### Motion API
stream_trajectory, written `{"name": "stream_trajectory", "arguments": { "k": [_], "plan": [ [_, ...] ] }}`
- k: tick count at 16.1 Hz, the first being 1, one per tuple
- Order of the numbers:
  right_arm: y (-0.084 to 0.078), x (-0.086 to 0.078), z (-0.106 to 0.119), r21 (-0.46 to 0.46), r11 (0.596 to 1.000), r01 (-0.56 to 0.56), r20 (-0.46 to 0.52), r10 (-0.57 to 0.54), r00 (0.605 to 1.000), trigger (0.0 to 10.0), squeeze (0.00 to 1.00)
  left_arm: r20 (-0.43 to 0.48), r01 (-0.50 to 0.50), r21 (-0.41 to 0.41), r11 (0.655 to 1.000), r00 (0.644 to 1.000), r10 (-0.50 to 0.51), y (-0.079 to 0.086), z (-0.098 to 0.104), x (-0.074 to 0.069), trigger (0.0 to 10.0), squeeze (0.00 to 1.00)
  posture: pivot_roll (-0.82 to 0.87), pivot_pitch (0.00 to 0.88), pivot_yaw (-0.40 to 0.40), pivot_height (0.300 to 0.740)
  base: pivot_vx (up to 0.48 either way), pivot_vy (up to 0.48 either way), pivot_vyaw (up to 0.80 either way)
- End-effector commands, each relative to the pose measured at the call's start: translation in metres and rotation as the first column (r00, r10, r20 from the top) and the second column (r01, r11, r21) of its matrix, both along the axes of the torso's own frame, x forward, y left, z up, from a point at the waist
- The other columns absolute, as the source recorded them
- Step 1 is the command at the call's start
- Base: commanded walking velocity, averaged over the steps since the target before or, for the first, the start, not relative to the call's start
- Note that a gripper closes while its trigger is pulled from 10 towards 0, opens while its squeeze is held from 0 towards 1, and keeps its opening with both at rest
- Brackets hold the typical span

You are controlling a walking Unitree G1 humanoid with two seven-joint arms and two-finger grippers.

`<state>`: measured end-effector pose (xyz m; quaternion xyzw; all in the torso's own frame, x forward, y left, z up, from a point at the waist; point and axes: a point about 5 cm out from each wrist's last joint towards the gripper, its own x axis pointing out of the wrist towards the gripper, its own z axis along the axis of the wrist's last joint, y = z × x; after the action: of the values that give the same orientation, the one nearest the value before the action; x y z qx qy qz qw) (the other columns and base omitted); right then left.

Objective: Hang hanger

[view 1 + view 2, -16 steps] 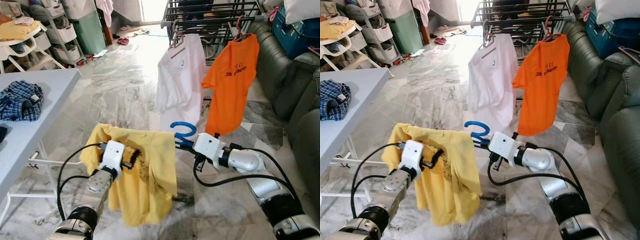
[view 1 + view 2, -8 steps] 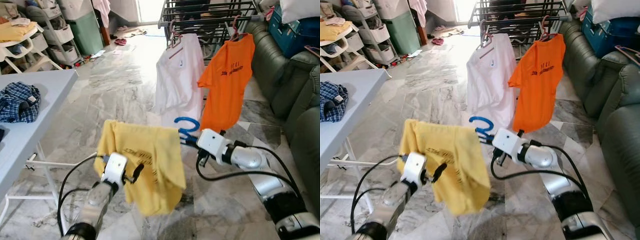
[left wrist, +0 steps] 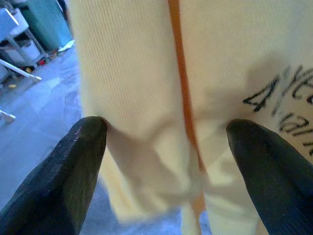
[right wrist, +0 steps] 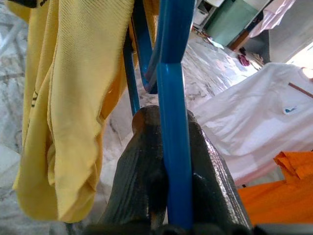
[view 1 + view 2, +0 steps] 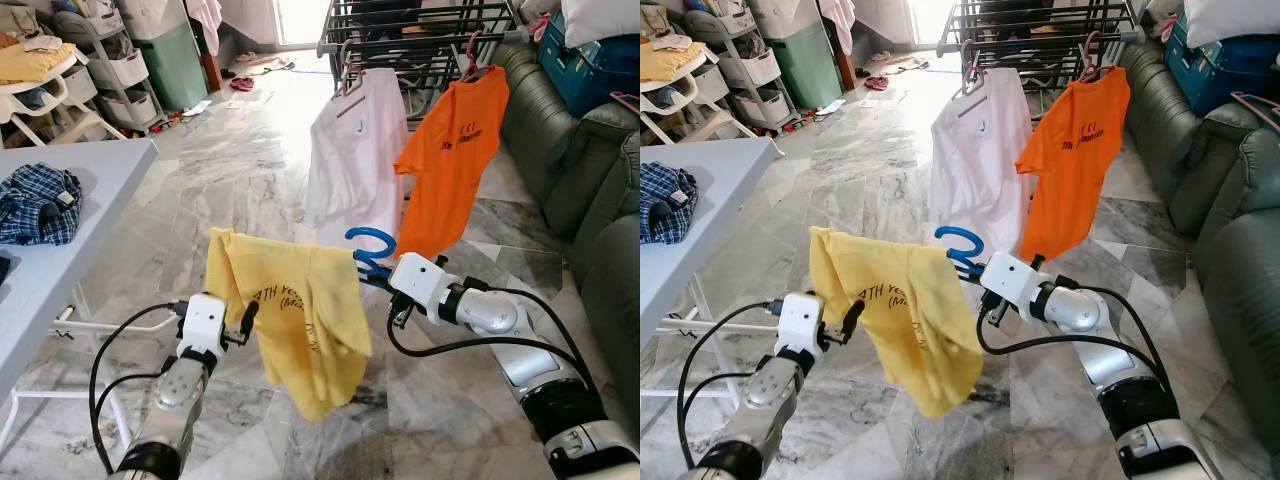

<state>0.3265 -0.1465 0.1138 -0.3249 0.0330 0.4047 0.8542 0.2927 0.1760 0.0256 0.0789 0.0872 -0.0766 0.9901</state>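
A second ago the left gripper point(image 5: 243, 322) was buried in the yellow shirt point(image 5: 300, 320), bunching it against the arm; now it has let go and sits beside the cloth with fingers apart. The shirt now hangs free from the blue hanger point(image 5: 368, 252), its printed lettering showing.

I am seeing the T-shirt point(image 5: 295, 320) hanging on the hanger point(image 5: 366, 250) between my two arms, above the floor point(image 5: 230, 180). The right gripper point(image 5: 372, 283) is sitting to its right, clamped on the hanger neck. The left gripper point(image 5: 246, 322) is standing at its left edge, fingers point(image 3: 73, 161) parted with the cloth between them. Behind, the drying rack point(image 5: 420, 30) is carrying two hung shirts point(image 5: 358, 150) side by side. The table point(image 5: 60, 240) is standing on my left with a folded garment point(image 5: 38, 203) on it, and the sofa point(image 5: 590, 190) is lying along my right.
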Motion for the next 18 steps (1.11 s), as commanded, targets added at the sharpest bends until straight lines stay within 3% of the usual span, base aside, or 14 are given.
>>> {"name": "stream_trajectory", "arguments": {
  "k": [1, 2, 6, 7, 9, 13, 18],
  "plan": [
    [0.012, 0.0, 0.016, 0.045, 0.997, -0.056, 0.041, 0.054, 0.998, 0.0, 0.0, -0.046, 0.001, -0.059, 0.998, 0.999, -0.004, -0.005, -0.003, 0.004, 10.0, 0.0, -0.22, 0.01, 0.133, 0.74, 0.0, 0.0, 0.0],
    [0.014, -0.003, 0.016, 0.044, 0.996, -0.074, 0.035, 0.073, 0.997, 0.0, 0.0, -0.074, 0.028, -0.122, 0.992, 0.997, -0.037, -0.017, -0.004, 0.007, 10.0, 0.0, -0.22, 0.008, 0.133, 0.74, 0.0, 0.0, 0.0],
    [0.017, -0.007, 0.02, 0.065, 0.992, -0.107, 0.02, 0.106, 0.994, 0.0, 0.0, -0.102, 0.082, -0.142, 0.986, 0.99, -0.097, -0.037, -0.004, 0.011, 10.0, 0.0, -0.24, 0.005, 0.137, 0.74, 0.0, 0.0, 0.0],
    [0.016, -0.007, 0.02, 0.064, 0.992, -0.109, 0.019, 0.108, 0.994, 0.0, 0.0, -0.107, 0.088, -0.154, 0.984, 0.989, -0.105, -0.04, -0.004, 0.012, 0.6, 0.0, -0.24, 0.006, 0.14, 0.74, 0.0, 0.0, 0.0],
    [0.013, -0.009, 0.021, 0.063, 0.993, -0.104, 0.009, 0.104, 0.995, 0.0, 0.0, -0.116, 0.073, -0.179, 0.981, 0.989, -0.095, -0.038, -0.003, 0.015, 0.0, 0.0, -0.25, 0.002, 0.143, 0.74, 0.0, 0.0, 0.0],
    [0.016, -0.01, 0.022, 0.076, 0.992, -0.101, 0.012, 0.1, 0.995, 0.0, 0.0, -0.147, -0.103, -0.191, 0.976, 0.986, 0.075, -0.01, -0.002, 0.019, 0.0, 0.0, -0.24, 0.0, 0.146, 0.74, 0.0, 0.0, 0.0],
    [0.022, -0.009, 0.023, 0.089, 0.99, -0.108, 0.013, 0.108, 0.994, 0.0, 0.0, -0.158, -0.162, -0.192, 0.968, 0.979, 0.132, 0.003, -0.001, 0.021, 0.0, 0.0, -0.22, 0.0, 0.146, 0.74, 0.0, 0.0, 0.0]
  ]
}}
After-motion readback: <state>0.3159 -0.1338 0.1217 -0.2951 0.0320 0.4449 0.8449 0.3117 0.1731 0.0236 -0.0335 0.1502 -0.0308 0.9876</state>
